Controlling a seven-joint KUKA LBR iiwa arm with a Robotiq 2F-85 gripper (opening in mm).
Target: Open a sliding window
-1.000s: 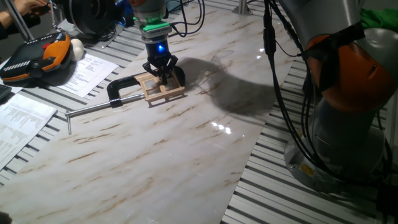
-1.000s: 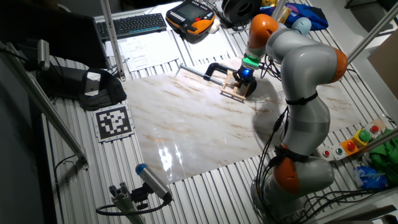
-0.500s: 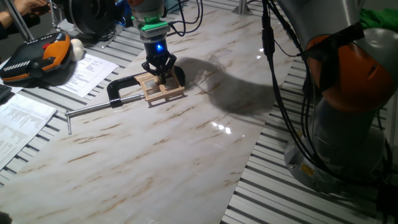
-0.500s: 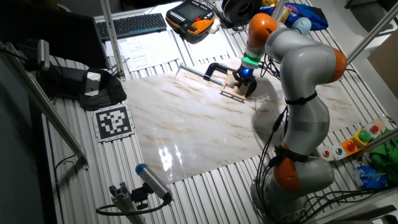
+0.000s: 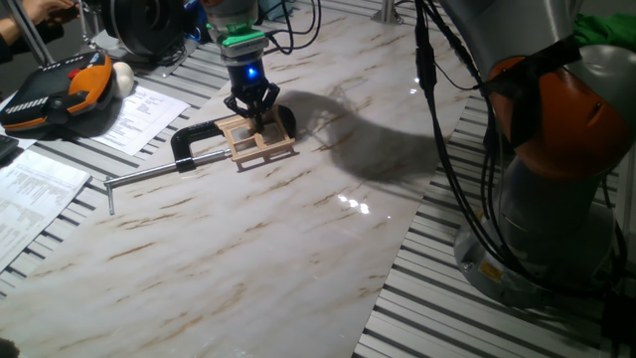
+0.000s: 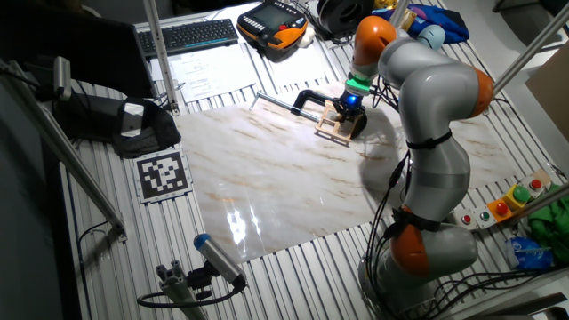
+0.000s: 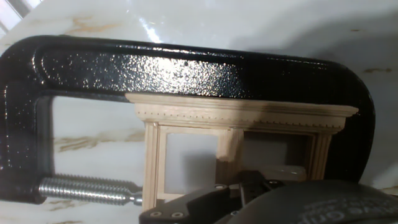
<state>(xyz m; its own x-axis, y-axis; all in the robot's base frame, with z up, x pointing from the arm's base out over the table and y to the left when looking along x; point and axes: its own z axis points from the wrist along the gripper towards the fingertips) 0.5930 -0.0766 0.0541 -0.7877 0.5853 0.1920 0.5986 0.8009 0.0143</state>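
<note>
Marbled tabletop [image 5: 258, 239] lay beneath the claw [image 5: 254, 111], which hovered directly over the clamped sliding window [image 5: 260, 143]; it was clenched.

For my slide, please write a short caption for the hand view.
End effector poised over the sliding window held in a black C-clamp on the marble table.
</note>
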